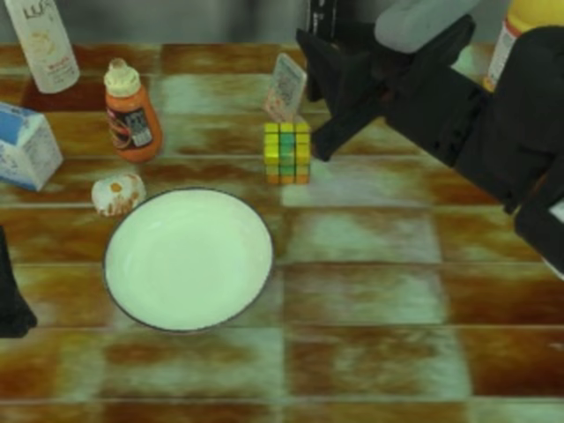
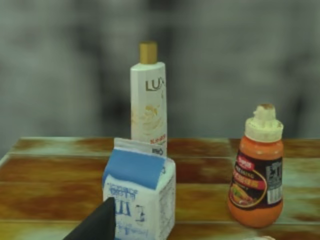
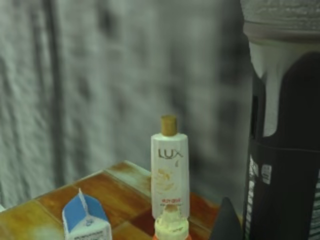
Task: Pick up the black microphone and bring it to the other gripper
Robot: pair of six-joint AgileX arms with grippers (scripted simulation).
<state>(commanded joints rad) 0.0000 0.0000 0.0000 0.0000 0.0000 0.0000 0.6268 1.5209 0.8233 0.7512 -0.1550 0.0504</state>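
Up at the table's far right, the right pincer [image 1: 339, 88] grips the black microphone [image 1: 419, 22]

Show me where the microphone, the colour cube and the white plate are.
microphone [image 1: 421, 24]: top view, grey mesh head.
colour cube [image 1: 287, 152]: top view, top face.
white plate [image 1: 115, 238]: top view, left rim.

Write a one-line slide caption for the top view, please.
Right hand holds the microphone above the table's far right, beyond a colour cube and white plate; left arm parked at left edge.
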